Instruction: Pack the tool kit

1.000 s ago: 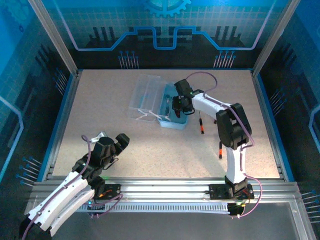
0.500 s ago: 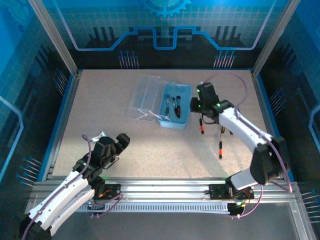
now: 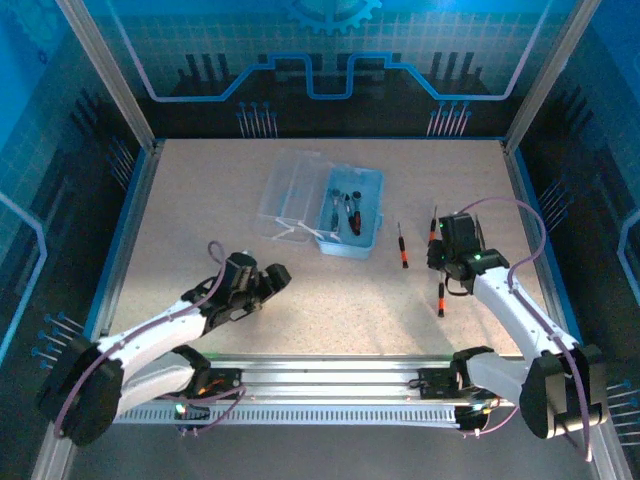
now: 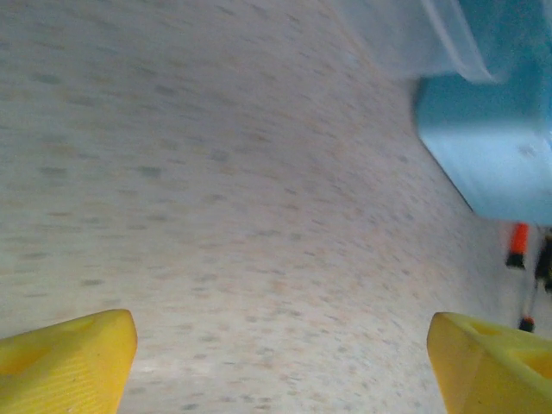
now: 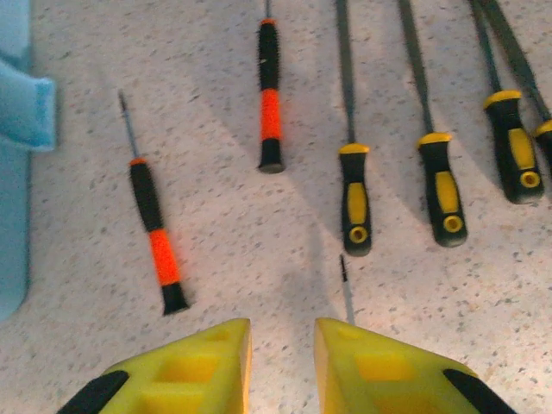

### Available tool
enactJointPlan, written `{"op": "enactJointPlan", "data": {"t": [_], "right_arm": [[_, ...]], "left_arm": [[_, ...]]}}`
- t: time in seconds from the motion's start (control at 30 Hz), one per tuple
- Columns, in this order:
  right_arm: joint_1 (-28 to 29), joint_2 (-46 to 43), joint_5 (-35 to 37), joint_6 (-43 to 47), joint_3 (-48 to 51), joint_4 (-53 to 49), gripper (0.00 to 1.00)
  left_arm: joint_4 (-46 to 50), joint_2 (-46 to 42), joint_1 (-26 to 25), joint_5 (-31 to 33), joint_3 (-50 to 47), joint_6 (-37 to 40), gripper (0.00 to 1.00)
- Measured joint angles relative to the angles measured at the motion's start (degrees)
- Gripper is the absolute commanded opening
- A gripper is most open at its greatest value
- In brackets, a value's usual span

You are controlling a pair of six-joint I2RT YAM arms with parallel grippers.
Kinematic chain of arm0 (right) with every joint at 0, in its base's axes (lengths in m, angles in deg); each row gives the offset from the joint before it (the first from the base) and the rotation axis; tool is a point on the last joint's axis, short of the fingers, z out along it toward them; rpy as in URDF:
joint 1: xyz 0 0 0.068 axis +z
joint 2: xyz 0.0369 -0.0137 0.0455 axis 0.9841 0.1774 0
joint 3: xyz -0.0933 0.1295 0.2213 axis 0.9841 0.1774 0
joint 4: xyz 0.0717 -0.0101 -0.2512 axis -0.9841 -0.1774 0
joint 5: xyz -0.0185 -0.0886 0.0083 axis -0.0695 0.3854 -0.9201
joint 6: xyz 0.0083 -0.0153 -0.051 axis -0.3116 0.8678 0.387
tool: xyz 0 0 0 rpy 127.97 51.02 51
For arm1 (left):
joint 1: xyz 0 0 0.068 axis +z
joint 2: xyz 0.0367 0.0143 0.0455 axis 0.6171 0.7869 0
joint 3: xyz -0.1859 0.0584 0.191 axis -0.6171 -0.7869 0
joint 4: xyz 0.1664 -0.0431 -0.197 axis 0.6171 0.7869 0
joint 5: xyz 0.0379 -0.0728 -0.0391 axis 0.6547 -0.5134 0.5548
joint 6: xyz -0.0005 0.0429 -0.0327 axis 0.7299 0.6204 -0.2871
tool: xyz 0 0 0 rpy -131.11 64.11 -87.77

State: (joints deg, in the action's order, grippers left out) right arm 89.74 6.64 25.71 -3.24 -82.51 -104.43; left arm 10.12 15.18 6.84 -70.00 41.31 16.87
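Observation:
The tool kit (image 3: pixel 352 226), a light-blue case, stands open at mid-table with its clear lid (image 3: pixel 290 194) laid back to the left and dark tools (image 3: pixel 348 212) inside. Three black-and-red screwdrivers lie to its right: one (image 3: pixel 402 246) (image 5: pixel 155 243) closest to the case, one (image 3: pixel 433 225) (image 5: pixel 270 97) farther back, one (image 3: pixel 441 298) nearer the front. My right gripper (image 3: pixel 446 262) (image 5: pixel 282 354) hovers over that front one, whose thin tip (image 5: pixel 344 280) pokes out past my right finger. Its jaws are narrowly open with nothing between them. My left gripper (image 3: pixel 276 276) (image 4: pixel 280 362) is wide open over bare table, front-left of the case (image 4: pixel 492 147).
Several yellow-and-black handles (image 5: pixel 354 200) show beyond the screwdrivers in the right wrist view. Metal frame rails (image 3: pixel 330 365) run along the table's near edge, and blue panels wall in the sides and back.
My right gripper has pulled back from over the case to the screwdrivers at the right. My left arm has swung out from the near-left corner toward the table's middle.

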Motion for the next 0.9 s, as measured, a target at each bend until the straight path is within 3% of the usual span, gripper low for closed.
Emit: {"op": "enactJointPlan", "data": {"t": [0.3, 0.47, 0.9], "right_arm": [[-9.22, 17.38, -3.91, 1.27, -6.05, 2.29, 0.32], [-11.67, 24.48, -6.08, 2.58, -11.02, 2.84, 0.34], [-14.56, 33.31, -8.63, 5.86, -17.0, 1.84, 0.34]], "left_arm": [[-5.01, 5.97, -10.54, -1.77, 3.91, 2.49, 0.87], [-4.79, 5.86, -11.34, -1.53, 3.96, 3.82, 0.87], [-3.19, 5.2, -11.34, 0.35, 4.85, 5.49, 0.88]]}}
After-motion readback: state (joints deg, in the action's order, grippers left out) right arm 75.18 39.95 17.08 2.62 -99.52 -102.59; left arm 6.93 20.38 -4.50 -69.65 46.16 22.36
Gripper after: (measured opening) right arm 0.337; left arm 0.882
